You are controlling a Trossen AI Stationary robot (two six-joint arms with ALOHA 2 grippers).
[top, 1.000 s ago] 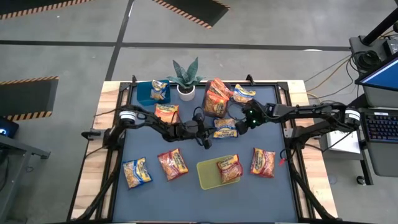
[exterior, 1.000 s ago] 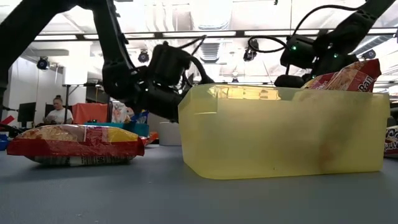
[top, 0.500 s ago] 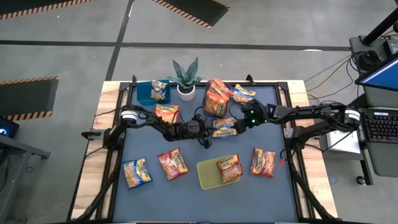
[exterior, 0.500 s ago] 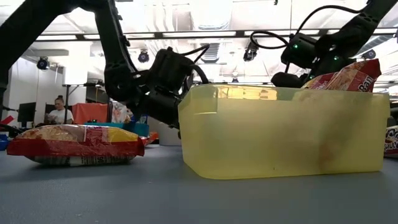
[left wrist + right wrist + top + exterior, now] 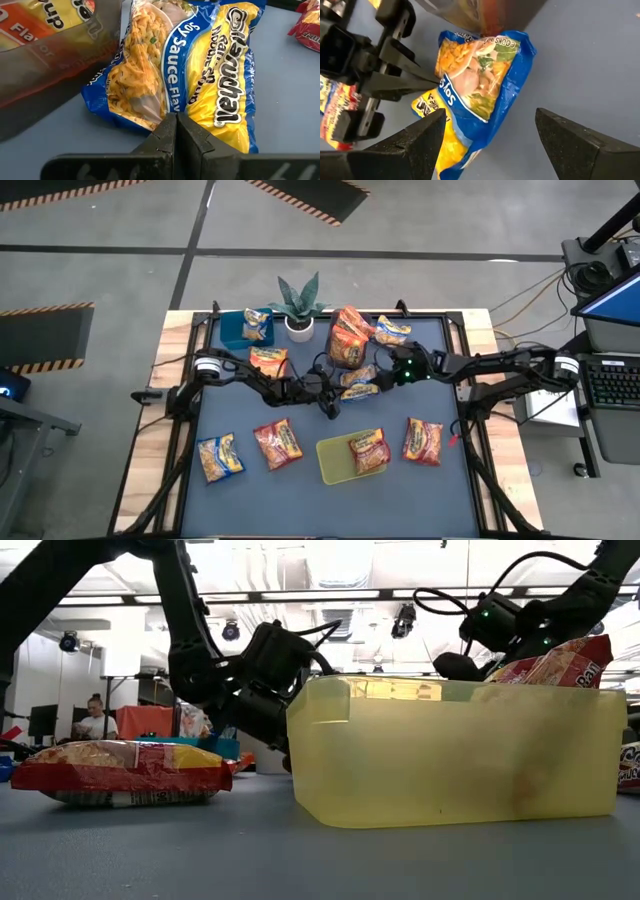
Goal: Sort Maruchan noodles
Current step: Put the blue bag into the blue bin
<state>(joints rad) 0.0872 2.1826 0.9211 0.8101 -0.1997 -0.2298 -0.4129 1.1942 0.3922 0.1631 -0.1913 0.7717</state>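
Note:
A yellow-and-blue Maruchan packet (image 5: 360,381) lies mid-table in front of the dark clear bin (image 5: 349,340). It also shows in the left wrist view (image 5: 200,70) and the right wrist view (image 5: 475,75). My left gripper (image 5: 176,125) (image 5: 337,396) reaches in from the table's left and is shut on this packet. My right gripper (image 5: 497,145) (image 5: 385,376) hangs open just above the packet's right side, with its fingers spread wide apart. Several more packets, orange, red and yellow-blue, lie around the table. My left gripper pinches the yellow-and-blue packet at the blue sealed edge of its long side (image 5: 165,116), between both shut fingers. The fingers come in nearly level from the table's left, across that edge. The packet's far end lies against the dark clear bin's wall (image 5: 485,15).
The dark clear bin holds orange packets. A blue bin (image 5: 236,332) holds a yellow-blue one, and a yellow-green bin (image 5: 332,460) (image 5: 450,750) holds a red one (image 5: 369,451). A potted plant (image 5: 298,305) stands at the far edge. Loose packets lie at the near left (image 5: 220,457) (image 5: 278,444) and near right (image 5: 423,440).
My left gripper has come down onto the yellow-and-blue packet. My right gripper has moved slightly toward the table's middle and risen a bit.

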